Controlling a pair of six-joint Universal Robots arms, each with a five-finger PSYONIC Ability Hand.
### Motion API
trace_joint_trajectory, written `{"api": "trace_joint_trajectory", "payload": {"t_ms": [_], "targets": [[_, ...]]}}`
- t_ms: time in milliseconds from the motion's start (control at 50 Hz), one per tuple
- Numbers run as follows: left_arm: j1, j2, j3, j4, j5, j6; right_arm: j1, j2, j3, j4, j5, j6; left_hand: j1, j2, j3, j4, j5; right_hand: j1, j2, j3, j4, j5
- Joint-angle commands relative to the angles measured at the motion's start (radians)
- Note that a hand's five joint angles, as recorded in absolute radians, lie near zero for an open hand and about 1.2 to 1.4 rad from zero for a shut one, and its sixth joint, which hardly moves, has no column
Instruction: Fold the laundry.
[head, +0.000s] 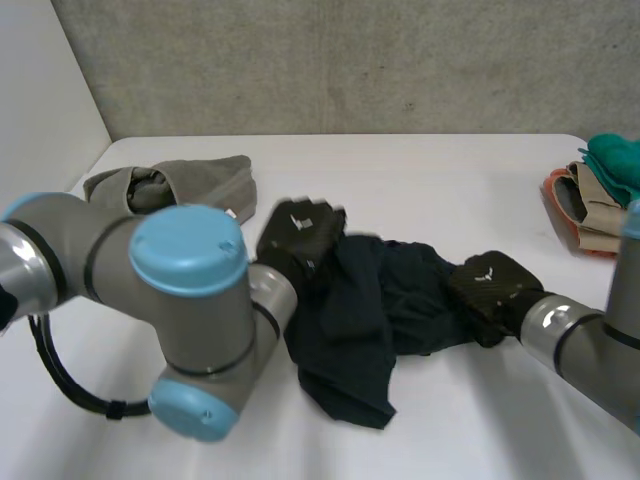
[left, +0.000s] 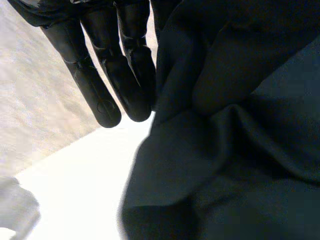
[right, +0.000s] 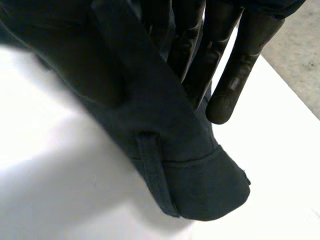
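One white table (head: 420, 200) carries the work. Dark garment (head: 370, 310) lies bunched at its middle, drawn out between both hands, judged a spreading move before folding. Left hand (head: 300, 235) pinches one edge under near-straight fingers (left: 92, 85); right hand (head: 492, 285) pinches the opposite edge likewise.

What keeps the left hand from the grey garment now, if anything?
Probably not reachable yet: the grey garment lies nearby, nothing between, but the left hand is pinching the dark garment.
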Motion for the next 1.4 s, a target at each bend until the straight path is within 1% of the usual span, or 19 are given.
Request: {"api": "trace_joint_trajectory", "payload": {"t_ms": [20,80,140,160,220,300,400,520,700,840,980,1100,1120,1140,1200,1220,1240,1300,1400], "targets": [[0.105,0.033,0.005,0.114,0.004,0.155,0.012,-0.122,0.064,0.189,-0.002,-0.133,0.276,0.204,0.197,0.187,0.237,0.485,0.240,0.215,0.212,0.248],[0.102,0.021,0.020,0.120,0.029,0.179,0.078,-0.121,0.065,0.180,-0.002,-0.056,0.197,0.125,0.118,0.108,0.158,0.485,0.240,0.215,0.212,0.248],[0.112,0.001,0.032,0.121,0.059,0.179,0.161,-0.116,0.056,0.146,0.006,0.064,0.083,0.011,0.004,-0.006,0.044,-0.099,-0.344,-0.369,-0.372,-0.336],[0.112,-0.006,0.034,0.121,0.064,0.181,0.185,-0.114,0.047,0.130,0.015,0.106,0.036,-0.036,-0.043,-0.053,-0.003,-0.412,-0.657,-0.682,-0.685,-0.649],[0.112,-0.016,0.032,0.120,0.062,0.187,0.180,-0.124,0.023,0.119,0.017,0.145,-0.182,-0.254,-0.261,-0.271,-0.221,-0.736,-0.981,-1.006,-1.009,-0.974],[0.117,-0.005,0.016,0.106,0.061,0.184,0.094,-0.166,-0.033,0.142,0.017,0.165,-0.249,-0.321,-0.328,-0.338,-0.289,-0.736,-0.981,-1.006,-1.009,-0.974],[0.141,0.110,-0.030,0.071,0.059,0.176,0.006,-0.265,-0.118,0.232,0.000,0.163,-0.601,-0.673,-0.680,-0.690,-0.640,-0.736,-0.981,-1.006,-1.009,-0.974],[0.146,0.193,-0.035,-0.020,0.058,0.173,-0.064,-0.245,-0.198,0.292,-0.080,0.163,-0.857,-0.929,-0.936,-0.946,-0.896,-0.736,-0.981,-1.006,-1.009,-0.974],[0.129,0.279,0.021,-0.188,0.055,0.052,-0.061,0.036,-0.442,0.303,-0.091,0.163,-0.854,-0.926,-0.933,-0.943,-0.894,-0.736,-0.981,-1.006,-1.009,-0.974],[0.100,0.216,0.101,-0.296,0.056,-0.071,-0.017,0.241,-0.615,0.303,-0.112,0.171,-0.851,-0.923,-0.930,-0.941,-0.891,-0.736,-0.981,-1.006,-1.009,-0.974],[0.086,0.072,0.150,-0.333,0.030,-0.055,0.028,0.444,-0.749,0.303,-0.146,0.186,-0.854,-0.926,-0.933,-0.943,-0.893,-0.736,-0.981,-1.006,-1.009,-0.974],[0.138,-0.052,0.173,-0.330,-0.052,0.081,0.052,0.557,-0.824,0.301,-0.149,0.231,-0.854,-0.926,-0.933,-0.943,-0.894,-0.733,-0.978,-1.003,-1.006,-0.970],[0.152,-0.066,0.177,-0.330,-0.059,0.101,0.055,0.567,-0.832,0.300,-0.149,0.234,-0.848,-0.921,-0.927,-0.938,-0.888,-0.636,-0.881,-0.906,-0.909,-0.873],[0.166,-0.077,0.180,-0.331,-0.068,0.121,0.060,0.574,-0.836,0.297,-0.150,0.236,-0.828,-0.900,-0.907,-0.917,-0.867,-0.528,-0.773,-0.797,-0.801,-0.765],[0.197,-0.126,0.196,-0.333,-0.073,0.176,0.069,0.584,-0.859,0.277,-0.152,0.246,-0.544,-0.616,-0.623,-0.633,-0.583,0.091,-0.154,-0.179,-0.182,-0.146],[0.201,-0.135,0.203,-0.333,-0.071,0.179,0.071,0.585,-0.869,0.266,-0.152,0.251,-0.398,-0.470,-0.477,-0.487,-0.437,0.296,0.051,0.027,0.023,0.059],[0.212,-0.149,0.221,-0.330,-0.066,0.181,0.072,0.588,-0.887,0.234,-0.146,0.260,-0.079,-0.152,-0.158,-0.169,-0.119,0.483,0.238,0.214,0.210,0.246],[0.218,-0.164,0.273,-0.319,-0.060,0.182,0.078,0.590,-0.909,0.162,-0.120,0.281,0.272,0.200,0.193,0.183,0.233,0.485,0.240,0.215,0.212,0.248],[0.226,-0.169,0.455,-0.171,-0.045,0.205,0.083,0.571,-0.985,-0.042,0.060,0.294,0.290,0.218,0.211,0.201,0.251,0.485,0.240,0.215,0.212,0.248]]}}
